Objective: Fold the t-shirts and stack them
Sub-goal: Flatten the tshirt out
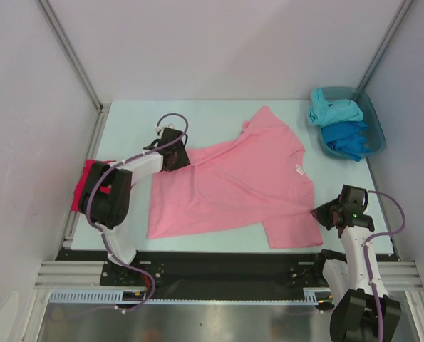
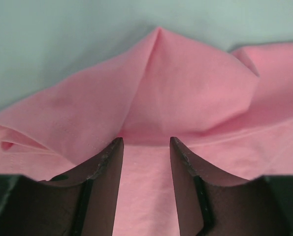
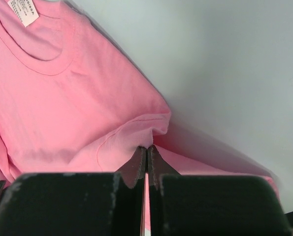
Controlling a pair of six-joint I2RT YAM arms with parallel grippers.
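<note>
Top external view. A pink t-shirt (image 1: 229, 189) lies spread across the middle of the pale table (image 1: 126, 121), its collar towards the right and its white neck tag (image 1: 298, 169) showing. Its hem side faces the left arm. The far sleeve points towards the back wall, and the near sleeve lies at the front right. The left gripper (image 1: 177, 158) sits low on the shirt's left edge, where the cloth is rumpled. The right gripper (image 1: 324, 214) meets the near sleeve at its right-hand edge. A crimson t-shirt (image 1: 83, 187) lies at the table's left edge, partly hidden behind the left arm. In the far right corner a teal tub (image 1: 374, 117) holds a turquoise t-shirt (image 1: 333, 110) and a blue t-shirt (image 1: 347, 139), both bunched.

Left wrist view. The left gripper (image 2: 146, 142) has its two dark fingers (image 2: 107, 167) standing apart, released. Flat pink cloth shows in the gap and nothing is pinched between them. Just beyond the tips the pink t-shirt (image 2: 185, 83) rises in a peaked fold, with bare table (image 2: 62, 39) behind it.

Right wrist view. The right gripper (image 3: 146, 149) is clenched, its fingers pressed together on the pink t-shirt's (image 3: 62, 113) shoulder, where the sleeve joins. The cloth puckers up to the tips, and a thin pink line shows between the fingers. The collar and neck tag (image 3: 24, 11) lie at the upper left, and the table (image 3: 225, 73) fills the right.
</note>
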